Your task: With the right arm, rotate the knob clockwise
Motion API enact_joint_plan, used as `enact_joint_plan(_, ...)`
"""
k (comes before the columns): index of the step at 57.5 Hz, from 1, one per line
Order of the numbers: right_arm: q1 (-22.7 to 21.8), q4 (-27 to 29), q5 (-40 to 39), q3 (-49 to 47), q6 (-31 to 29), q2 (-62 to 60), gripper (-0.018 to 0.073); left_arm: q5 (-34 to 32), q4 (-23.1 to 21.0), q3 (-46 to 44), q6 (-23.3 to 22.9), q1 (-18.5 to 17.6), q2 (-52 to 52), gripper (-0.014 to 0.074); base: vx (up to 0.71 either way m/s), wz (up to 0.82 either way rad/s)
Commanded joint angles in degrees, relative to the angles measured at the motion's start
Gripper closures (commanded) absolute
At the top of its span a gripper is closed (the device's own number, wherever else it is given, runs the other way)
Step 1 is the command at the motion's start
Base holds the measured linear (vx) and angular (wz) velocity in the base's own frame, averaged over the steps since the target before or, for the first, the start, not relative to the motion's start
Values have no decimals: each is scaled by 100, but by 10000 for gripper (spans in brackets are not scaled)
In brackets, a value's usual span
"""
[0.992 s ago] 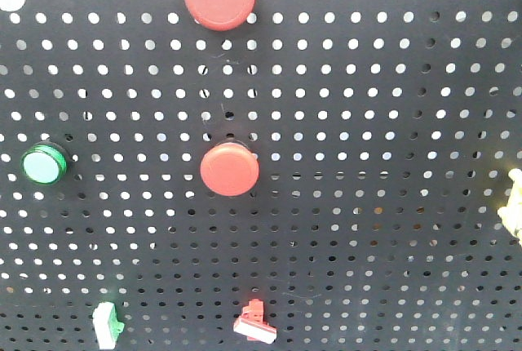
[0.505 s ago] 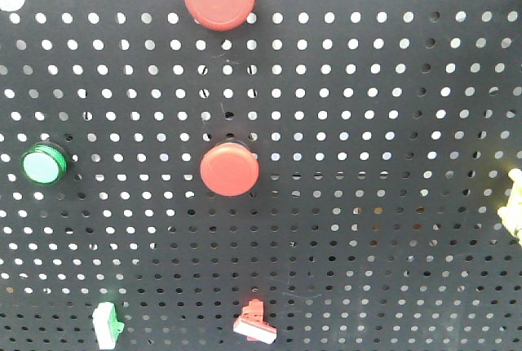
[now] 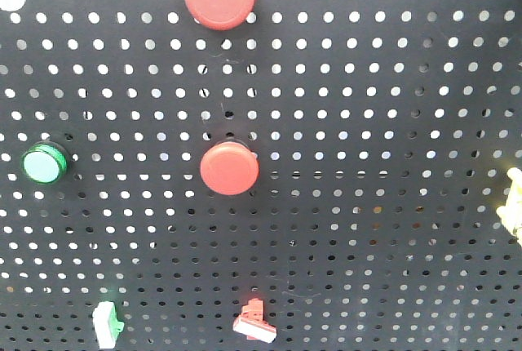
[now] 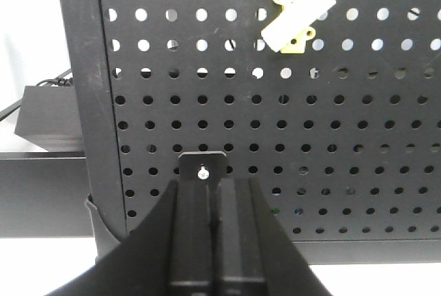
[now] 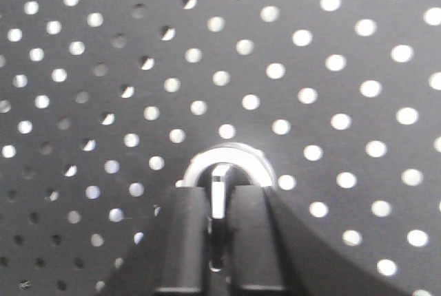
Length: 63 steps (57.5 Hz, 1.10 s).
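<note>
Nothing on the board [image 3: 339, 55] has shifted this past second. Lower centre of its wrist view, the right claw [image 5: 219, 194] pinches the knob [image 5: 231, 151]; the twist looks unstarted.

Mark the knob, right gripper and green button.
knob [image 5: 220, 177], right wrist view, its central tab.
right gripper [image 5: 218, 203], right wrist view, midway between fingertips.
green button [image 3: 42, 164], front view, cap centre.

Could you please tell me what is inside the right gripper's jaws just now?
The knob: its silver tab stands between the right gripper's black fingers, with its chrome ring showing above them against the perforated panel. The fingers cover the knob's lower half.
</note>
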Motion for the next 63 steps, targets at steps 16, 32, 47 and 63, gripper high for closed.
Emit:
enact_joint_plan(16,3,967,-439,-142,3073,246,568,-485,-22,65,-28,-11,-58,603,0,0)
enact_joint_plan(32,3,1862,-517,-142,5918,246,568,-485,-22,65,-28,-11,-58,603,0,0)
enact_joint_plan(47,3,2634,-989,-142,6645,246,568,-485,-22,65,-28,-11,-58,603,0,-1)
enact_joint_plan(63,3,2850,-1011,-142,6794,246,568,-485,-22,65,-28,-11,-58,603,0,-1)
